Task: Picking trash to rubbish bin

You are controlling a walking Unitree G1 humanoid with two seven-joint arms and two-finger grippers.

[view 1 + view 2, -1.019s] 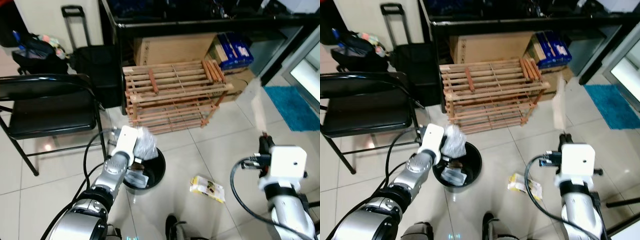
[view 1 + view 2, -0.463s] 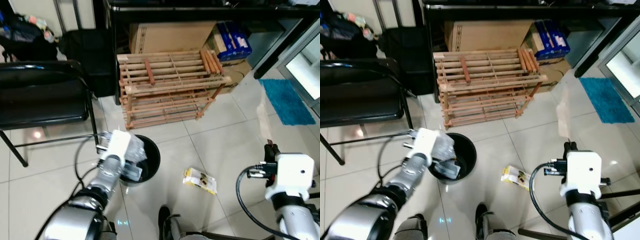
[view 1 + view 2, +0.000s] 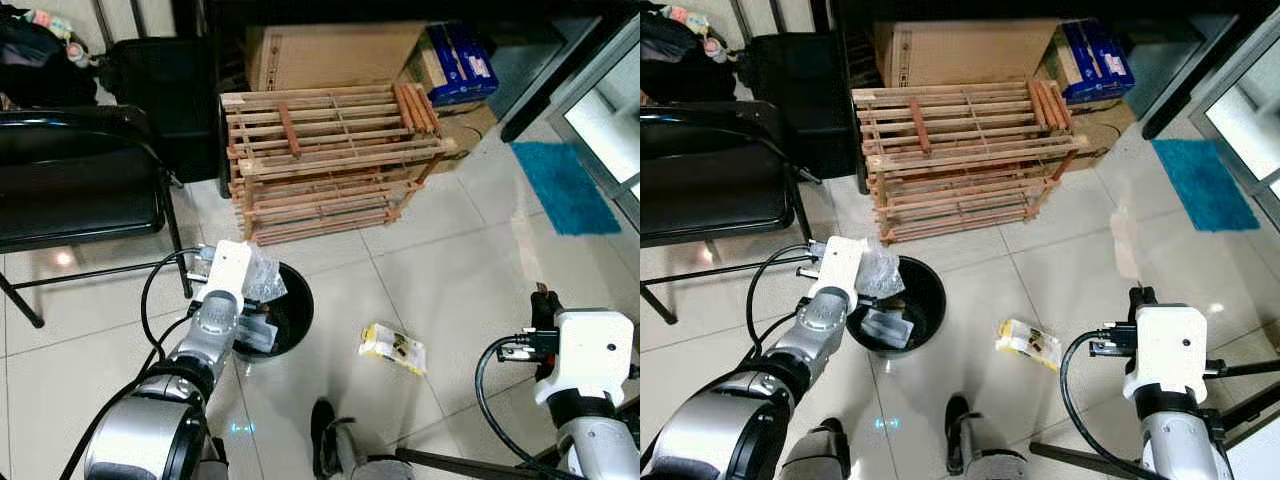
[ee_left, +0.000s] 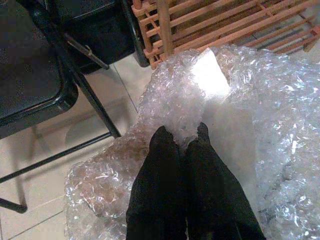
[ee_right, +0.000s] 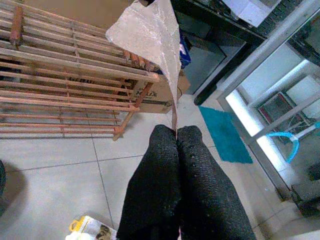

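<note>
A crumpled sheet of bubble wrap (image 4: 210, 115) is pinched between the pressed-together fingers of the left gripper (image 4: 181, 134); it is held directly over the near rim of the black rubbish bin (image 3: 925, 300), in which some clear wrapping is already seen lying; the step in hand is judged to be the drop of this piece into the bin. What is called for next is that the fingers be spread while the wrap hangs above the opening, since part of the sheet bulges over the rim on the gripper's own side and could slide to the tiles if let go too early.

A thin translucent scrap of film (image 5: 150, 37) is clamped at its lower edge by the right gripper (image 5: 176, 131), whose fingers are closed on it; it stands up beyond the fingertips; a carry across to the bin will be needed for it.

A yellow snack packet (image 3: 392, 348) is left on the tiled floor between the two grippers, just beside the bin; beyond the bin a wooden slatted rack (image 3: 330, 160) is stood, and a black folding chair (image 3: 70, 190) to the outer side of the left gripper.
</note>
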